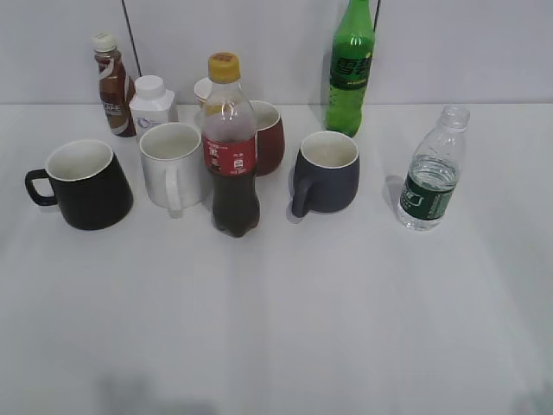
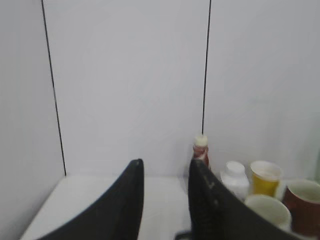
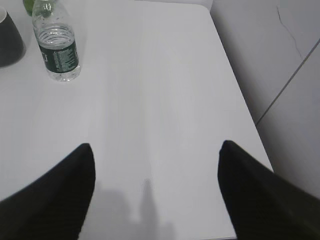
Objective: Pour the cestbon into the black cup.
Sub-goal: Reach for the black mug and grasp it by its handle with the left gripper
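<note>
The cestbon (image 1: 429, 171), a small clear bottle with a dark green label and no cap, stands upright at the right of the table; it also shows in the right wrist view (image 3: 56, 46) at the top left. The black cup (image 1: 84, 184), white inside with its handle to the left, stands at the far left. Neither gripper shows in the exterior view. My right gripper (image 3: 155, 150) is open wide and empty above bare table, well short of the cestbon. My left gripper (image 2: 165, 167) is open and empty, facing the back wall.
Between the cup and the cestbon stand a white mug (image 1: 174, 164), a cola bottle (image 1: 232, 149), a dark red mug (image 1: 268, 136) and a blue-grey mug (image 1: 326, 173). A green soda bottle (image 1: 349, 69), a coffee bottle (image 1: 112, 85) and a white bottle (image 1: 152, 104) stand at the back.
</note>
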Robot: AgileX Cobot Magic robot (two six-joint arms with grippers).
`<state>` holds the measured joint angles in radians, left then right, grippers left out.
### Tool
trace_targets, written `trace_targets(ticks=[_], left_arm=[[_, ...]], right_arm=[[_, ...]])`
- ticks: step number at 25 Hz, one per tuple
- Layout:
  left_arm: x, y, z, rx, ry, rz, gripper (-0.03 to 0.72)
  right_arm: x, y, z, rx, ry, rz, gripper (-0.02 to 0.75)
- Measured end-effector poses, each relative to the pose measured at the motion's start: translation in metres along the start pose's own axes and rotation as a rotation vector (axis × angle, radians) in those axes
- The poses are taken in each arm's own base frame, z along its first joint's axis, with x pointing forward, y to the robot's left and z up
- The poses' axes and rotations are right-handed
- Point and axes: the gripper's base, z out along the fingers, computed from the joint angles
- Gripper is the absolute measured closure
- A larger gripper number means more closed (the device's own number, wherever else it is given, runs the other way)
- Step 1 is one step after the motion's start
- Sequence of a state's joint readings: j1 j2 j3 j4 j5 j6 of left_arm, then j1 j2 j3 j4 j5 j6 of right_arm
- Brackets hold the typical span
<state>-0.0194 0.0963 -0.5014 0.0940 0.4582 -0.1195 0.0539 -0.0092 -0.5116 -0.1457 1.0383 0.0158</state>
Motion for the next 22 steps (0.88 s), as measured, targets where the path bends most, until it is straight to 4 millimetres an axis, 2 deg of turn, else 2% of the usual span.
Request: trace_targets(ticks=[2, 6, 9, 12, 17, 22], left_arm=[[0.001, -0.002, 0.023, 0.007, -0.05, 0.038, 0.449], [0.016, -0.008, 0.078, 0.059, -0.086, 0.082, 0.448], [0.037, -0.011, 0.12, 0.083, -0.008, 0.058, 0.448], [0.073, -0.013, 0.163, 0.09, 0.123, 0.024, 0.448], [0.12, -0.012, 0.198, 0.081, 0.21, -0.02, 0.434], [0.176, -0.008, 0.203, 0.042, 0.319, -0.046, 0.386]], right_arm=[[0.0, 0.0, 0.0, 0.0, 0.0, 0.0, 0.148], [0.0, 0.0, 0.0, 0.0, 0.0, 0.0, 0.148], [0.0, 0.0, 0.0, 0.0, 0.0, 0.0, 0.148], [0.0, 0.0, 0.0, 0.0, 0.0, 0.0, 0.148], [0.0, 0.0, 0.0, 0.001, 0.0, 0.0, 0.148], [0.0, 0.0, 0.0, 0.001, 0.0, 0.0, 0.148]])
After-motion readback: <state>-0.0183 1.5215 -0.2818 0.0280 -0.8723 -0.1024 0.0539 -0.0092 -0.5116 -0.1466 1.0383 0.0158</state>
